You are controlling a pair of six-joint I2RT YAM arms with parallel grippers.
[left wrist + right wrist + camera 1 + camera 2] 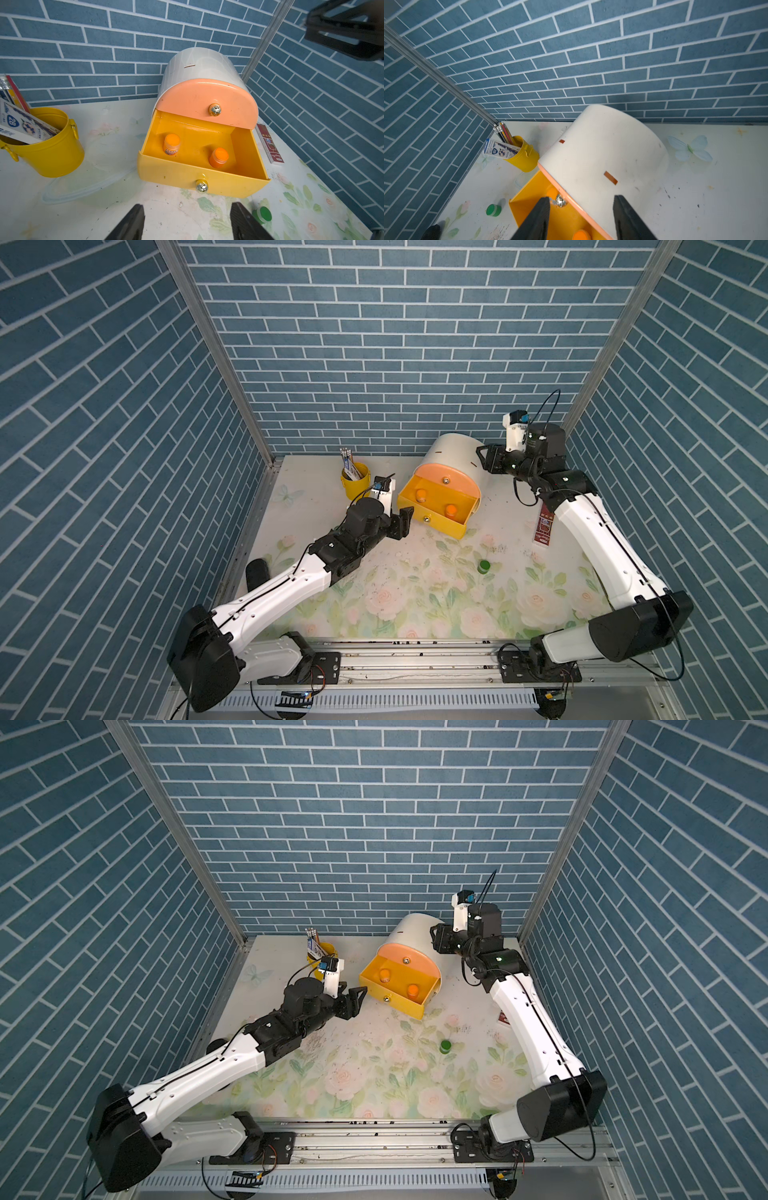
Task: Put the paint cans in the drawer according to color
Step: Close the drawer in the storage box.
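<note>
The drawer chest (pixel 455 454) is white and round-topped, with a shut peach front (pixel 197 99). Its yellow drawer (pixel 176 172) is pulled out. Two orange paint cans (pixel 172 143) (pixel 219 156) stand inside it, seen in both top views (pixel 421 494) (pixel 412 991). Two green paint cans stand on the table, one in front of the drawer and one to the left, behind my left arm. My left gripper (pixel 406 522) (pixel 187 220) is open and empty, just before the drawer's left front corner. My right gripper (pixel 481 458) (pixel 581 218) is open at the chest's upper right side, its jaws high beside the white body.
A yellow pencil cup (pixel 355 483) (pixel 52 149) with pencils and a box stands back left, close to my left wrist. A red flat box (pixel 544 531) lies right of the chest, under my right arm. Brick walls close off three sides.
</note>
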